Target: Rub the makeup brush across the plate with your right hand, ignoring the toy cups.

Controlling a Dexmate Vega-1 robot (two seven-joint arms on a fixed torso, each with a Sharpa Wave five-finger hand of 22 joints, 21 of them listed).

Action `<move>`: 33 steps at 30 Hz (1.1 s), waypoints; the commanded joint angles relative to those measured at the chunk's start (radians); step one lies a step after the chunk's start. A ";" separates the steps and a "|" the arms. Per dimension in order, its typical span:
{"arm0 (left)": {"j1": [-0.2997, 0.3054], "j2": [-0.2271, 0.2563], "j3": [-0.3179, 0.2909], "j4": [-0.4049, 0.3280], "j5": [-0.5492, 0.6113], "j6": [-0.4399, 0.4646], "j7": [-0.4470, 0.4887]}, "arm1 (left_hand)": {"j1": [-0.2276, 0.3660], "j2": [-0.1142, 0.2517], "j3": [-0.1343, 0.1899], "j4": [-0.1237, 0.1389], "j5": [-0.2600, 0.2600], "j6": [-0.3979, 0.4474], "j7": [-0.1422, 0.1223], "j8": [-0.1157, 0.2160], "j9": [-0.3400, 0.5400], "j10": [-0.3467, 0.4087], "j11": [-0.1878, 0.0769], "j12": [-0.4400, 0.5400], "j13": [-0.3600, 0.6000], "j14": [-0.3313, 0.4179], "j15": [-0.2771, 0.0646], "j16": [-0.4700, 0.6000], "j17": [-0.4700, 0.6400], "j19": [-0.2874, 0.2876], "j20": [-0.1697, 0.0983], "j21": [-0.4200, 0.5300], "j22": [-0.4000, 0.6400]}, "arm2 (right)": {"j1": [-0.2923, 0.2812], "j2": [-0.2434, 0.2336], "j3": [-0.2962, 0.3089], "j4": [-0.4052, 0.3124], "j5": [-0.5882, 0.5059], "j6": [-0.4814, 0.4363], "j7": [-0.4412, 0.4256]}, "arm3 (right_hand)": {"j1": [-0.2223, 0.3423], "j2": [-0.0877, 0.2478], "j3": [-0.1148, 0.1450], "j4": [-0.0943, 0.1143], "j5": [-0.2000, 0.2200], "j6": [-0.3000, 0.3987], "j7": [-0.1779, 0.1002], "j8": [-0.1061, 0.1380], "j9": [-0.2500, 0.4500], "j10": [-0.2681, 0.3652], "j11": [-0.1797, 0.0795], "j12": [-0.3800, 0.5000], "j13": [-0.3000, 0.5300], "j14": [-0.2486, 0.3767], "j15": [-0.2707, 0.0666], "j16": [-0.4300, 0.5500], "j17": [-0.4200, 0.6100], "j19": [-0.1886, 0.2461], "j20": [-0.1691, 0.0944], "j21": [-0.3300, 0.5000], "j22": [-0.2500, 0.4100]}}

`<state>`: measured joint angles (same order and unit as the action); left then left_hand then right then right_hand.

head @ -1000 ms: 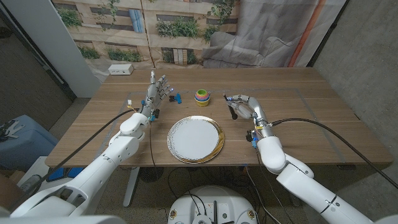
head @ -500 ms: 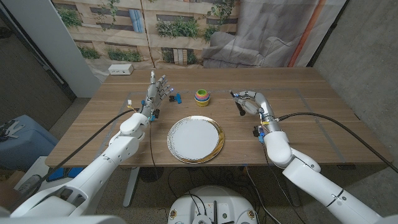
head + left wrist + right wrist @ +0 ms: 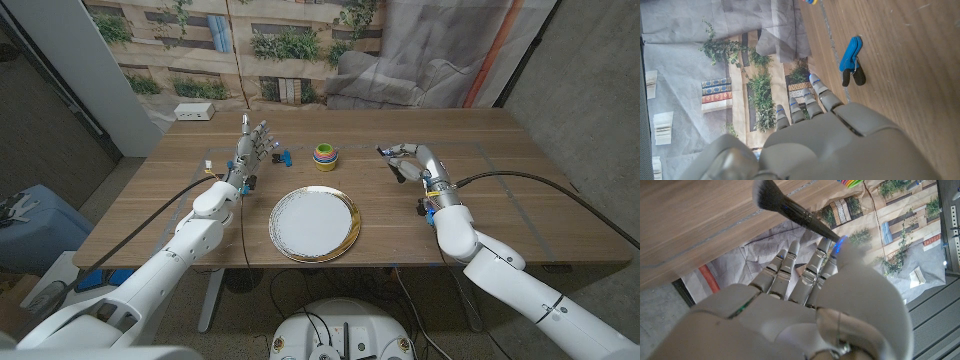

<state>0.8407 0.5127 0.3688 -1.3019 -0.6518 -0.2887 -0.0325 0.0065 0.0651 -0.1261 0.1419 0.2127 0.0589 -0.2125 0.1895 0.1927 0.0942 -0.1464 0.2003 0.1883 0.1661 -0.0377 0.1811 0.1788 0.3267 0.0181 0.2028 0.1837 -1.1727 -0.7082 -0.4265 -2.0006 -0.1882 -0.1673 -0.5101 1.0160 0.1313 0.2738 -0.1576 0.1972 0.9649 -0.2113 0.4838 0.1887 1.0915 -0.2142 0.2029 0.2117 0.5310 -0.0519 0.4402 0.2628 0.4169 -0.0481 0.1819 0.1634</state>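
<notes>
The makeup brush [image 3: 790, 208] has a dark handle and a dark head, and my right hand [image 3: 408, 160] pinches it at the handle. In the head view the brush [image 3: 399, 171] hangs just above the table, right of the toy cups [image 3: 325, 155]. The white plate [image 3: 312, 225] with a gold rim lies near the table's front middle, well to the left of that hand and apart from the brush. My left hand [image 3: 254, 146] stands at the back left with its fingers stretched out and nothing in it.
A blue clip [image 3: 283, 156] lies beside my left hand, seen again as the clip [image 3: 851, 60] in the left wrist view. A white power strip [image 3: 194, 112] sits at the far left edge. Bare wood spreads right of my right hand.
My right hand has carried the brush to the right and farther back, away from the plate. The left hand and the plate have not moved.
</notes>
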 commanded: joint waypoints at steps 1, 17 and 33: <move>0.000 0.000 0.000 0.000 0.000 0.000 0.000 | -0.001 0.014 -0.001 0.007 0.004 -0.001 -0.008 0.008 0.002 0.001 -0.012 0.007 0.003 0.007 -0.013 0.004 0.002 0.008 0.000 0.007 0.005 | 0.035 -0.074 -0.023 0.007 -0.112 -0.069 0.022 | -0.008 0.003 0.003 0.004 0.004 0.018 -0.005 0.006 0.003 0.002 -0.004 0.004 0.002 0.000 -0.160 0.003 0.002 0.006 -0.043 0.007 0.002; 0.000 0.000 0.000 0.000 0.000 0.000 0.000 | -0.001 0.014 -0.001 0.007 0.004 -0.001 -0.008 0.008 0.002 0.000 -0.012 0.007 0.003 0.009 -0.013 0.004 0.002 0.008 0.000 0.007 0.005 | 0.091 -0.129 -0.068 0.050 -0.217 -0.145 0.074 | -0.009 0.003 0.004 0.003 0.005 0.021 -0.005 0.004 0.003 0.003 -0.004 0.005 0.002 0.004 -0.159 0.004 0.003 0.004 -0.045 0.006 0.002; 0.000 -0.001 0.000 0.000 0.001 0.000 0.002 | -0.001 0.014 -0.001 0.007 0.004 -0.001 -0.008 0.008 0.002 0.000 -0.010 0.007 0.003 0.008 -0.013 0.004 0.002 0.008 0.000 0.006 0.005 | 0.168 -0.190 -0.191 0.073 -0.438 -0.239 0.196 | -0.005 0.004 0.008 -0.001 0.005 0.023 -0.004 0.002 0.003 0.002 -0.004 0.005 0.003 0.007 -0.164 0.004 0.004 0.003 -0.048 0.005 0.002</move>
<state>0.8407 0.5124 0.3688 -1.3020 -0.6518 -0.2889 -0.0316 0.0065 0.0651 -0.1261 0.1419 0.2127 0.0589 -0.2125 0.1895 0.1927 0.0942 -0.1465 0.2003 0.1883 0.1661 -0.0377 0.1811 0.1788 0.3267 0.0181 0.2028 0.1837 -1.0628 -0.8522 -0.5309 -1.9474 -0.4914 -0.3522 -0.3899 1.0129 0.1345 0.2727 -0.1589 0.1939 0.9737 -0.2091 0.4846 0.1887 1.0915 -0.2142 0.2029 0.2118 0.5309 -0.0519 0.4402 0.2626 0.4168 -0.0480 0.1819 0.1634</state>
